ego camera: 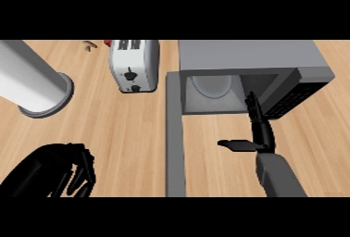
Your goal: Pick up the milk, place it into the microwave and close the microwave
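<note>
1. Head view: the robot's right hand (262,139) is hovering at the mouth of the boxy grey microwave (246,55). Its fingers are stretching straight towards the cavity with the thumb sticking out sideways, so it is released and grasping nothing.
2. The left hand (65,169) is resting low at the left edge, fingers relaxed and holding nothing.
3. The microwave's flat grey door (175,139) is standing wide open, reaching down across the light wooden table (116,129).
4. Inside the cavity a pale rounded shape (212,87) is showing. I cannot tell whether this is the turntable plate or the milk, and no milk is showing clearly anywhere else.
5. Judging from this, placing appears done or nearly done. The next move is likely calling for a hand to get behind the door and swing it shut.
6. A white boxy toaster (134,65) and a tall white cylinder (27,78) are standing to the left.
</note>
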Controlling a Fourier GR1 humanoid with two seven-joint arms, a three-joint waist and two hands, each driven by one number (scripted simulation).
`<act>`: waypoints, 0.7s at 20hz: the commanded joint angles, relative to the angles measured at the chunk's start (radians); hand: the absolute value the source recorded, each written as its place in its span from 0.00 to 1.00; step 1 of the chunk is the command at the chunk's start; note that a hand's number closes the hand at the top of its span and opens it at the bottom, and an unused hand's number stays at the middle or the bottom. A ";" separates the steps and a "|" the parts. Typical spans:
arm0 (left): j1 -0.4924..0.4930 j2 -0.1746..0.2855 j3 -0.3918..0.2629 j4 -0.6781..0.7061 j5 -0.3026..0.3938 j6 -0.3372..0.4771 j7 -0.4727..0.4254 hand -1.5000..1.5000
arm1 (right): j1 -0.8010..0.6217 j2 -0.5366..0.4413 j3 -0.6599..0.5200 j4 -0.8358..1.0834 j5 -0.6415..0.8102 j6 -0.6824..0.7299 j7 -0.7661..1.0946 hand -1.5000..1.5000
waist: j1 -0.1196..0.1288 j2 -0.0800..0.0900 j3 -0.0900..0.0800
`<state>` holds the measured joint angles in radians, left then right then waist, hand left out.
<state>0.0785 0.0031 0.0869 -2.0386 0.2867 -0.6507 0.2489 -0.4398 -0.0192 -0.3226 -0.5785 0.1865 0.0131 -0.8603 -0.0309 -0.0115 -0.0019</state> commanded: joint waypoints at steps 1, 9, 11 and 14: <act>-0.068 -0.003 -0.048 0.059 -0.076 0.004 -0.040 1.00 | 0.179 -0.013 0.029 -0.177 -0.022 0.050 0.032 0.00 | -0.004 0.003 0.000; -0.174 -0.003 -0.295 0.266 -0.297 0.123 -0.196 1.00 | 0.477 -0.028 0.103 -0.541 -0.071 0.164 0.083 0.00 | -0.004 0.008 0.000; -0.184 -0.003 -0.395 0.324 -0.366 0.189 -0.221 1.00 | 0.551 -0.002 0.115 -0.601 -0.067 0.140 0.094 0.00 | -0.005 0.009 0.000; -0.221 -0.003 -0.426 0.456 -0.422 0.193 -0.282 1.00 | 0.653 -0.032 0.116 -0.736 -0.093 0.188 0.063 0.00 | -0.007 0.010 0.000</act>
<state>-0.1177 0.0006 -0.2405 -1.7151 -0.0396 -0.5052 0.0428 0.0925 -0.0342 -0.2146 -1.1744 0.1165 0.1606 -0.7818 -0.0368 -0.0038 -0.0019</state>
